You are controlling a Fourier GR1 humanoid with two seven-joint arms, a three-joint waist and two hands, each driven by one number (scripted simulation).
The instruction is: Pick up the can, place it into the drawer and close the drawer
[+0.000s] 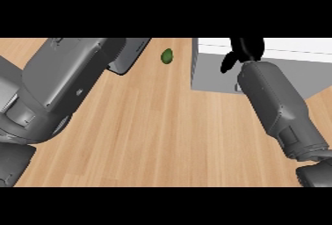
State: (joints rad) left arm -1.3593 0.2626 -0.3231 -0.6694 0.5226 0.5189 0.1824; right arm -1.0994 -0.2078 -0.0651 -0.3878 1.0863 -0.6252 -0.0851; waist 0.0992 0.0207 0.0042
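Two forearms: both enter from the lower edge, reaching toward 12 o'clock over the wooden desk (156,132).
Left forearm: fills the 9 to 11 o'clock region; its robot hand is out of view.
Green object (167,56): a small oval on the desk at 12 o'clock, long axis roughly along 12–6; whether it is the can, I cannot tell.
Drawer unit (214,70): grey-and-white box at 1 o'clock, just right of the green object.
Right robot hand (241,52): black, over the box top; fingers partly curled, holding nothing visible.
Key relation: the green object lies toward 9 o'clock from the right robot hand, which appears farther from it than the left arm does.
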